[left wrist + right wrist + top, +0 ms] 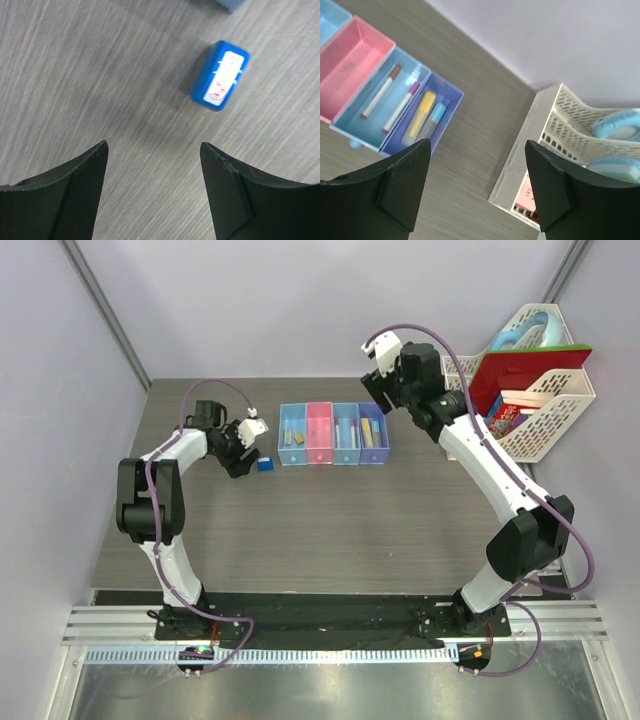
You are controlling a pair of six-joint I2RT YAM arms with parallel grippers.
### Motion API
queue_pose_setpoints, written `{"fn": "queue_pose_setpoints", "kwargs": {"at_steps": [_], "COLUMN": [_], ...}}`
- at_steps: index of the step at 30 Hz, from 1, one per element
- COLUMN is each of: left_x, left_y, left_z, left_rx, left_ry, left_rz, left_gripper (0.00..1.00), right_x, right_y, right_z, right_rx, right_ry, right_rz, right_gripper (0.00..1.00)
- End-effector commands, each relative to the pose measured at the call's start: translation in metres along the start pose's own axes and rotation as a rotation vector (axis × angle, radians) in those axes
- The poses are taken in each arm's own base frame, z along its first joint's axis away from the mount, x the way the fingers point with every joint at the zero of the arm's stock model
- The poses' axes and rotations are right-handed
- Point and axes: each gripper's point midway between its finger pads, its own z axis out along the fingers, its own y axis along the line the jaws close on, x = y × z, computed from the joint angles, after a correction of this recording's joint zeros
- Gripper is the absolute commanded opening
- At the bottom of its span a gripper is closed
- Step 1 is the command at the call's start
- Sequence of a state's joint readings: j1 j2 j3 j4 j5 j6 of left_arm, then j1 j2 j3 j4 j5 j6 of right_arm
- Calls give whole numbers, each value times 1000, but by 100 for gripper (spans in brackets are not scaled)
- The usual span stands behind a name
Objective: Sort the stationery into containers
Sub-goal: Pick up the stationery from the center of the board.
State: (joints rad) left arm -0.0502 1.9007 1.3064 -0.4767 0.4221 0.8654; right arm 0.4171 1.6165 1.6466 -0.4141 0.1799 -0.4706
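Note:
The containers (pixel 333 433) are a joined row of four small bins. Its left light blue bin holds erasers (pixel 293 437). In the right wrist view come a pink bin (pixel 350 65), a light blue bin with two thin white pens (pixel 385 97), and a purple bin (pixel 447 100) with a yellow highlighter (pixel 420 115) and a blue-capped marker (pixel 432 119). A small blue cube (pixel 265 464) (pixel 220 82) lies on the table left of the row. My left gripper (pixel 242 462) (pixel 154 147) is open just short of it, holding nothing. Above the row's right end, my right gripper (pixel 378 398) (pixel 477 145) hangs open and holds nothing.
White lattice baskets (pixel 545 410) (pixel 555 145) stand at the back right, holding a red folder (pixel 520 370), books (pixel 505 418) and a light blue object (pixel 520 335) (pixel 620 130). Grey walls close in the table at the back and on both sides.

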Motion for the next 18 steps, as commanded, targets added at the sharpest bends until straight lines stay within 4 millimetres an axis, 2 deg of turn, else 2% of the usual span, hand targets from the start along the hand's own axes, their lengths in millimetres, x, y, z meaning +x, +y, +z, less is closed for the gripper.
{"fn": "queue_pose_setpoints", "kwargs": {"at_steps": [1,5,10,15,18], "left_x": [-29,-35,-49,-55,-55], "left_y": [-4,-7,-11,-23,-24], "left_z": [-21,-21,-18,-3,5], "left_rx": [25,46,86,124,131], "left_ry": [-93,-107,-132,-112,-95], "left_rz": [24,26,34,65,71], "left_gripper": [74,73,72,72,72], "right_x": [19,25,30,40,41], "right_y": [3,0,6,12,15], "right_z": [3,6,12,16,17], "right_rx": [-21,-16,-32,-45,-51], "right_ry": [31,38,49,65,66], "right_rz": [19,36,43,43,45], "right_gripper": [81,81,81,81,81]}}
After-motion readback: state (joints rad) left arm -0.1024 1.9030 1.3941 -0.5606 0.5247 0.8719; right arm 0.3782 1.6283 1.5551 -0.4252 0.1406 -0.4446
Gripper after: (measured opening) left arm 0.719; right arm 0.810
